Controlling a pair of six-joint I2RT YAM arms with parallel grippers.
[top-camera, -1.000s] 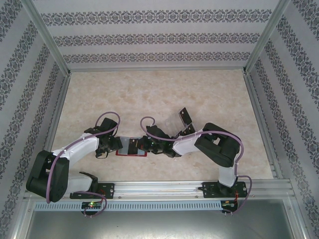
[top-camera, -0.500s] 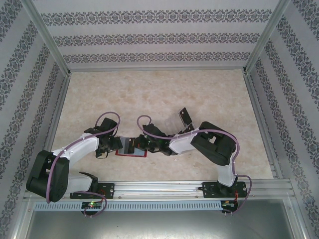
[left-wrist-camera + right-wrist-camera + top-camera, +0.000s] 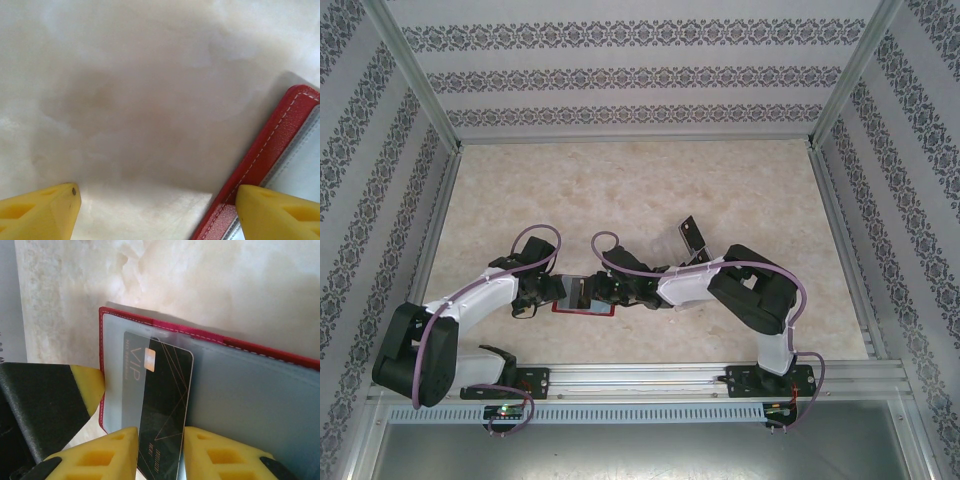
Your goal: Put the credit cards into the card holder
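Note:
The card holder (image 3: pixel 250 390), a red wallet with grey inner pockets, lies open on the table; its red edge (image 3: pixel 584 309) shows between the two arms. A dark credit card (image 3: pixel 165 405) with a gold chip sits partly slid under the translucent pocket at the wallet's left end. My right gripper (image 3: pixel 160 437) hovers just over the card's near end, its yellow fingers (image 3: pixel 100 455) parted and apart from it. My left gripper (image 3: pixel 157 210) is open, one yellow finger (image 3: pixel 280 212) resting on the wallet's red border (image 3: pixel 270 145), the other finger (image 3: pixel 40 210) over bare table.
A clear plastic tray (image 3: pixel 698 258) stands behind the right arm's forearm, with another dark card (image 3: pixel 691 234) propped up in it. The marble-look tabletop (image 3: pixel 620 190) stretches to the patterned walls. Metal rails run along the sides and the near edge.
The right arm has shifted left over the wallet and pushed the card into the pocket, and its jaws have parted off the card. The left arm has stayed put.

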